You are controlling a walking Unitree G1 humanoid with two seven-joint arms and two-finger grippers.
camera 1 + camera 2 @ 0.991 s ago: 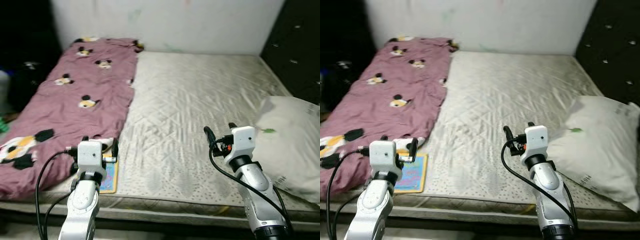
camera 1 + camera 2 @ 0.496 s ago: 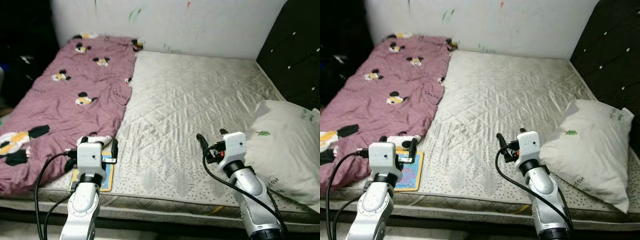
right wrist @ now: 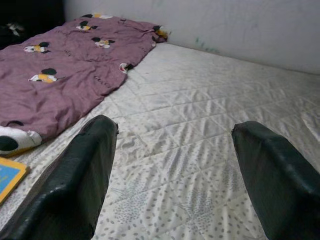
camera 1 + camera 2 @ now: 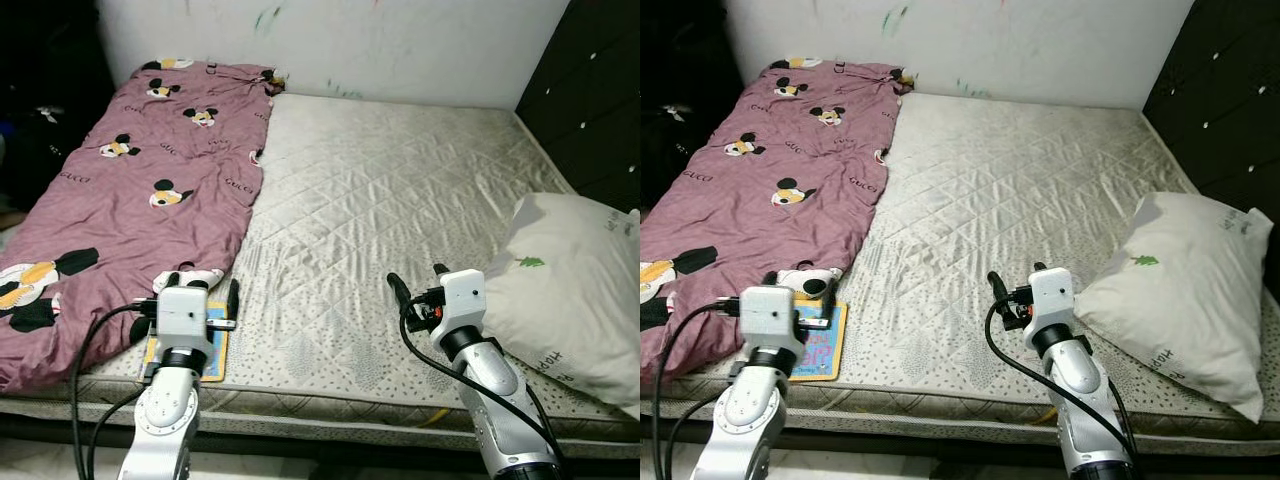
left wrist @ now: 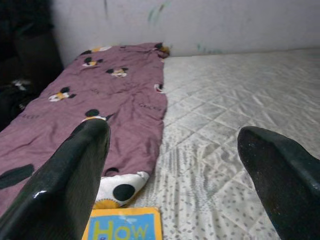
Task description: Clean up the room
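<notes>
**Both grippers released above mattress edge**

A purple blanket (image 4: 130, 190) is spread across the upper left of the mattress (image 4: 400, 200). A book (image 4: 215, 345) lies at lower left, just beside the left gripper (image 4: 197, 293), fingers apart. The right gripper (image 4: 415, 282) is held spread, lower centre. A pillow (image 4: 570, 290) is seen at right.

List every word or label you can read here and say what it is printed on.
"How" on the blue and yellow book at the mattress front edge.
"GUCCI" repeated on the purple blanket.
Dark print on the white pillow: too small to read.
</notes>
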